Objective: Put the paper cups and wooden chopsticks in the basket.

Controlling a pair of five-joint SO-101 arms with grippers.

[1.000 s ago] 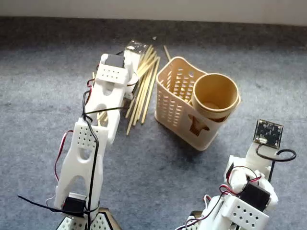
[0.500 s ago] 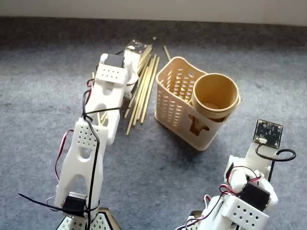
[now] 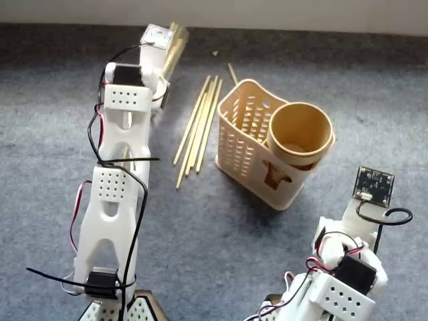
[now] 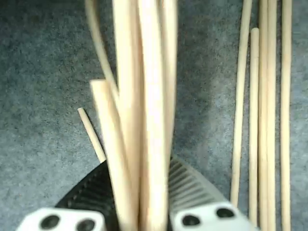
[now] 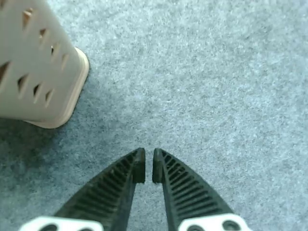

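My left gripper hangs at the far left of the carpet, shut on a bundle of wooden chopsticks. In the left wrist view the held chopsticks stand between the black fingers, lifted off the carpet. Several loose chopsticks lie on the carpet left of the cream basket; they also appear beside the bundle as loose chopsticks. A paper cup sits in the basket's right end. My right gripper is shut and empty over bare carpet, near the basket's corner.
A single chopstick lies just behind the basket, and another short piece lies under the left gripper. The right arm sits folded at the near right. Grey carpet stretches open in front of the basket.
The left arm has swung back and to the left, lifting a bundle of chopsticks out of the pile. The rest stayed on the carpet. The right arm has not moved.
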